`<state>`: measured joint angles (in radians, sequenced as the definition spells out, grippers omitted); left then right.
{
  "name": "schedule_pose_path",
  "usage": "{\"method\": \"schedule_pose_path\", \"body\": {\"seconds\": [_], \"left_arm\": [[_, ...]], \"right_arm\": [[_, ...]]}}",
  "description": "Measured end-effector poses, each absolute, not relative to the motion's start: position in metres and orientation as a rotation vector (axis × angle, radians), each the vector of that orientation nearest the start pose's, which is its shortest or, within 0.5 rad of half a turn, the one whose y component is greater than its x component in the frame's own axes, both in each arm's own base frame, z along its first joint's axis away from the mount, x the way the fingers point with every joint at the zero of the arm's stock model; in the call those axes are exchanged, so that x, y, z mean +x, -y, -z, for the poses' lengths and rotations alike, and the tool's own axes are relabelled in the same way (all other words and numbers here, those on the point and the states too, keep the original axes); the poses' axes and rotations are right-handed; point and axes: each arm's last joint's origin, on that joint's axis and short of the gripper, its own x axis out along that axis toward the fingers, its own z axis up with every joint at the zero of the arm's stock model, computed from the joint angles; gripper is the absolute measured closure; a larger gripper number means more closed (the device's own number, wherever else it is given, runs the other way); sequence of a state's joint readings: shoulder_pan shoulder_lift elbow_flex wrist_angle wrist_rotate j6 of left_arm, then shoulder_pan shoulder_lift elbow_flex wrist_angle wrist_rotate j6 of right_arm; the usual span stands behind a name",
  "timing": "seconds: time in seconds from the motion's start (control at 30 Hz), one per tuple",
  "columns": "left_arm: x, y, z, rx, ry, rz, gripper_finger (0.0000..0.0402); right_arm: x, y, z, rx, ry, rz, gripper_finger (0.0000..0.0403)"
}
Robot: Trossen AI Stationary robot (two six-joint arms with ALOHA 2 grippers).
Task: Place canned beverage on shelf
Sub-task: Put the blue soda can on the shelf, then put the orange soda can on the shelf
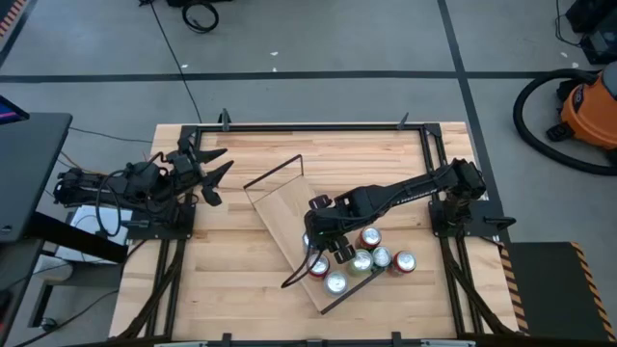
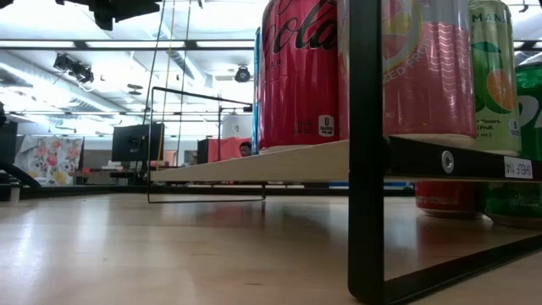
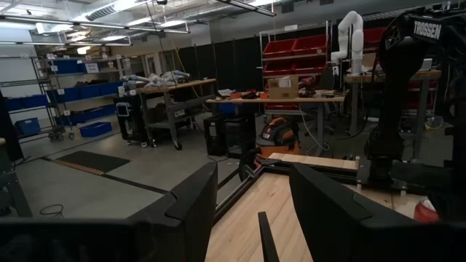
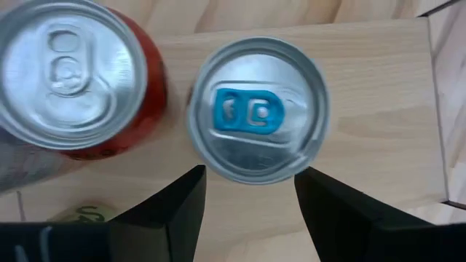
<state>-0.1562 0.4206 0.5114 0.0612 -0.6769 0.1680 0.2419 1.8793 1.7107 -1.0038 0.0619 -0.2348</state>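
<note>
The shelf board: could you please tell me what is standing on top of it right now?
On the shelf stand a red can and a blue-tabbed can, under the right gripper. Other cans stand beside them.

Red can (image 4: 65, 80), blue-tabbed can (image 4: 258, 109), light-wood shelf (image 4: 378, 94)

Two dark jointed arms, black cables, white "TROSSEN" lettering, each claw two flat black fingers.

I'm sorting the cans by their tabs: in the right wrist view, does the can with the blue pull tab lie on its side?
No. The can with the blue pull tab stands upright on the shelf, its round top facing the camera.
</note>
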Motion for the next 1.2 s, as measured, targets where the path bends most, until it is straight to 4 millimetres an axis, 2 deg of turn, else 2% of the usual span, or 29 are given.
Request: {"method": "schedule_pose_path", "body": {"seconds": [0.83, 1.2], "left_arm": [[0.1083, -0.0013, -0.307, 0.102, 0.097, -0.529, 0.0219], [0.1083, -0.0013, -0.307, 0.102, 0.097, -0.529, 0.0219]], "right_arm": [[0.3855, -0.0972, -0.2879, -0.344, -1.044, -0.335, 0.0183], [0.3795, -0.0936, -0.2847, -0.387, -1.122, -0.281, 0.0183]]}}
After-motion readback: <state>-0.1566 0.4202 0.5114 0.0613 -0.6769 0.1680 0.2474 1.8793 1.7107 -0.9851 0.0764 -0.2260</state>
